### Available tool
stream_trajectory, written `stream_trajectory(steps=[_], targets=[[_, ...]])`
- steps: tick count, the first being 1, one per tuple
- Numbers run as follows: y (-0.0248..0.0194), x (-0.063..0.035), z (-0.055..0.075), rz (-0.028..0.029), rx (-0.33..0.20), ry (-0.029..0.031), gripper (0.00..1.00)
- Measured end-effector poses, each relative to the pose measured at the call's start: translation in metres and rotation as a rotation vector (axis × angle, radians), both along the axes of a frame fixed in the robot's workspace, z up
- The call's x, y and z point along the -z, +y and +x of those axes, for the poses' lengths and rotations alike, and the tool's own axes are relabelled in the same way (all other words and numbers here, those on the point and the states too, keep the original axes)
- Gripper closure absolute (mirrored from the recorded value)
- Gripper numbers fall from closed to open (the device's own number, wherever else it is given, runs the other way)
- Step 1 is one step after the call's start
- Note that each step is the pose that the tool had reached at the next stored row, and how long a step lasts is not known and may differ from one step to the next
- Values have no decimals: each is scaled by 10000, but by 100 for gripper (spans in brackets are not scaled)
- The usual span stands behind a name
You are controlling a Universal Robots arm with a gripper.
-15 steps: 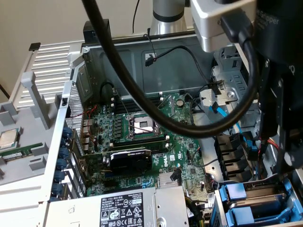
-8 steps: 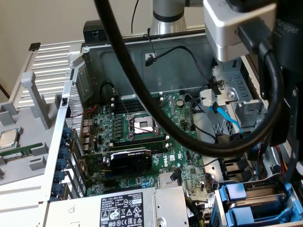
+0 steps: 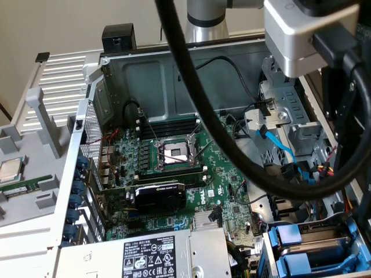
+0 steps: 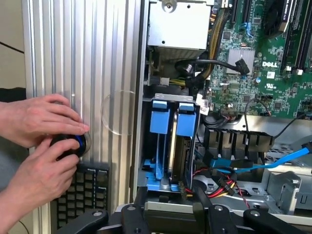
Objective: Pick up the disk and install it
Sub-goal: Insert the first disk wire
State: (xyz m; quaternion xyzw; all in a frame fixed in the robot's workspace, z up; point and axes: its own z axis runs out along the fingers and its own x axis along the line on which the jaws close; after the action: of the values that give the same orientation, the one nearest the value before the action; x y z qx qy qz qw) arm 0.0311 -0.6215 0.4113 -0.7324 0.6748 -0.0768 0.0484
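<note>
Disk [image 4: 174, 146] apparently already slotted in the bay [image 4: 201, 146] beside another carrier [image 4: 160, 117]; claw [image 4: 170, 217] hovers nearby, open or closed impossible to tell.

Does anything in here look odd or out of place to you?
The processor socket on the motherboard looks bare, while a square chip lies outside the case on the grey panel at the exterior view's left.

Bench: ribbed silver metal top [image 4: 97, 58], stretching away to one side of the gripper [image 4: 168, 217].
Computer case: open [image 3: 174, 81], lying on the bench, straight ahead of the gripper.
Keyboard: black [image 4: 80, 195], flat on the bench, near the gripper, beside the case.
Knob: round, black and blue [image 4: 73, 144], just past the keyboard, covered by a person's hands [image 4: 41, 119].
</note>
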Motion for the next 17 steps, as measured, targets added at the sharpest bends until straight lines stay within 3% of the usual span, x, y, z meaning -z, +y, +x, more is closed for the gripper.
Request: stream_trajectory(steps=[6, 11, 15, 17], targets=[[-34, 1, 78, 6, -173, 55, 51], [-125, 0, 166, 51, -175, 115, 51], [-195, 1, 232, 130, -175, 170, 51], [-201, 0, 241, 225, -199, 212, 51]])
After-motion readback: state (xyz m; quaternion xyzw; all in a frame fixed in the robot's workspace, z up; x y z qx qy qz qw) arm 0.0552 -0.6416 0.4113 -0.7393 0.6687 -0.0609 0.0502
